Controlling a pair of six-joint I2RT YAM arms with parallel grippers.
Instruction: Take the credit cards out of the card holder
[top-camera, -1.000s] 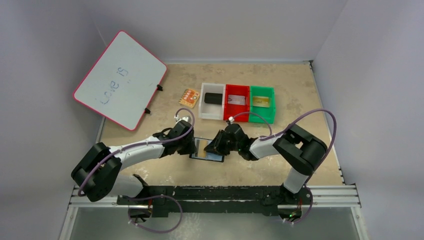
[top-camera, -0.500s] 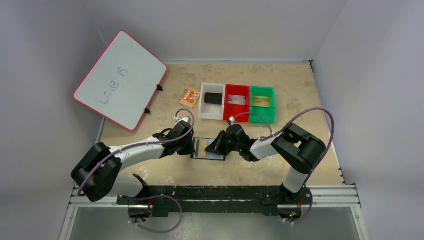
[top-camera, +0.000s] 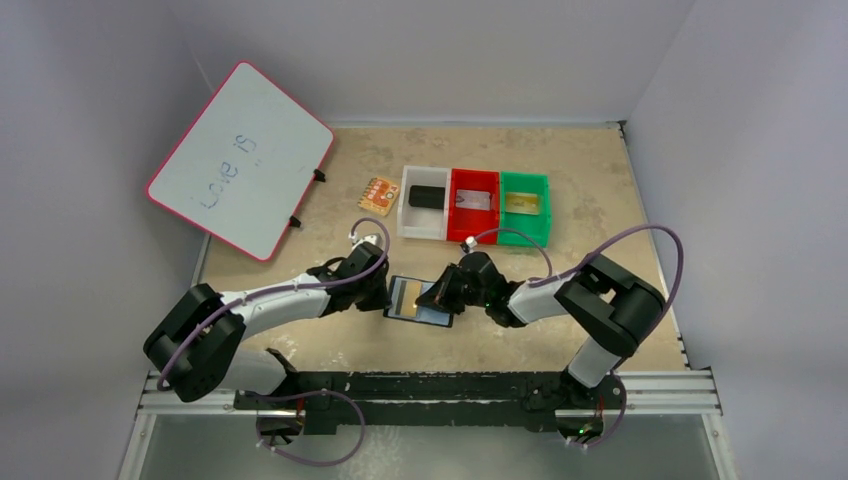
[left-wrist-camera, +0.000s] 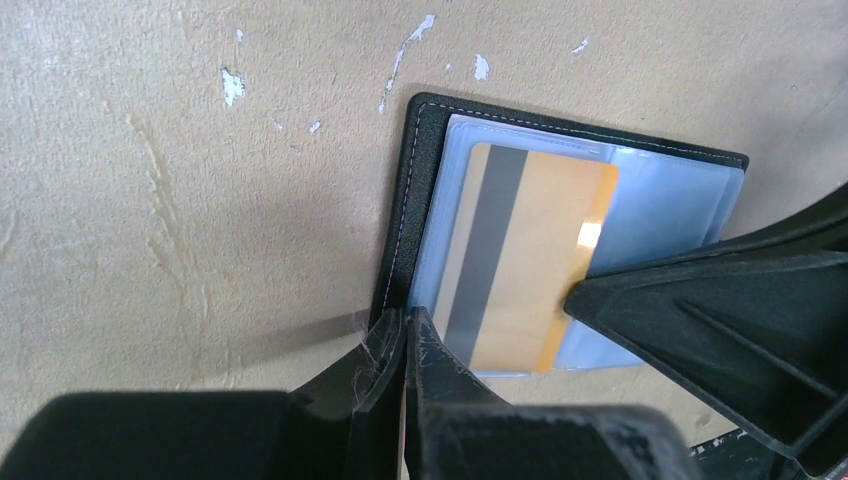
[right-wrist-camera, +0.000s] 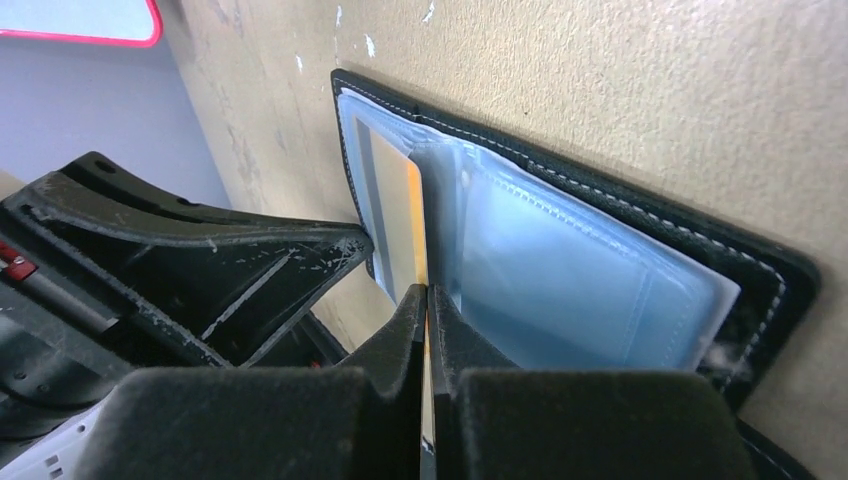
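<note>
Black, gold and pale blue on a tan bench

Centre of the left-wrist view: the card holder (left-wrist-camera: 400, 190) is black with pale stitching and blue-grey clear sleeves, and the gold-tan card (left-wrist-camera: 530, 260) bears a dark grey stripe. The bench (left-wrist-camera: 180, 180) is sandy tan, flecked white. The left hand (left-wrist-camera: 405, 335) and right hand (right-wrist-camera: 427, 300) are black. Overhead, upper centre: white tray (top-camera: 423, 236), red tray (top-camera: 474, 236), green tray (top-camera: 524, 236), and an orange patterned square (top-camera: 379, 194). The whiteboard (top-camera: 240, 160), upper left, is rimmed pink-red.
</note>
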